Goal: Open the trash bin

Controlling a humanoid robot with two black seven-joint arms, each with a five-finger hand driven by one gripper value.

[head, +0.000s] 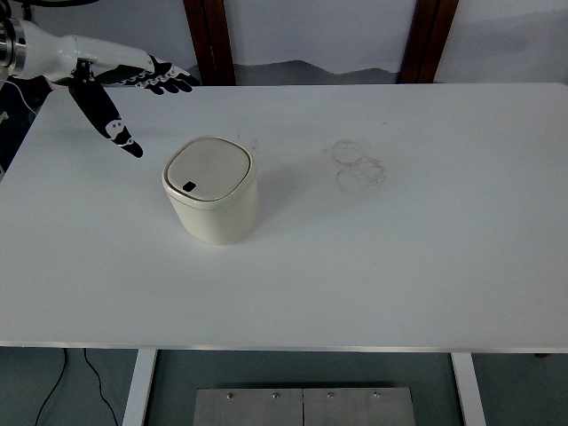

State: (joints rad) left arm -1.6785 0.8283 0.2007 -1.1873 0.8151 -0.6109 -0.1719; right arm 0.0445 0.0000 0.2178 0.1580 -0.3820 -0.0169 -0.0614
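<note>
A small cream trash bin [212, 190] stands on the white table [373, 266], left of the middle. Its rounded square lid [209, 167] lies flat and shut, with a small dark button near the front edge. My left hand [138, 98] hovers at the table's far left corner, up and to the left of the bin and well apart from it. Its fingers [169, 80] are spread flat and the thumb [111, 124] points down toward the table. It holds nothing. The right arm does not show.
Faint ring marks [359, 166] stain the table right of the bin. Two dark wooden posts [209, 40] stand behind the far edge. A black cable [62, 3] loops above my left arm at the top left.
</note>
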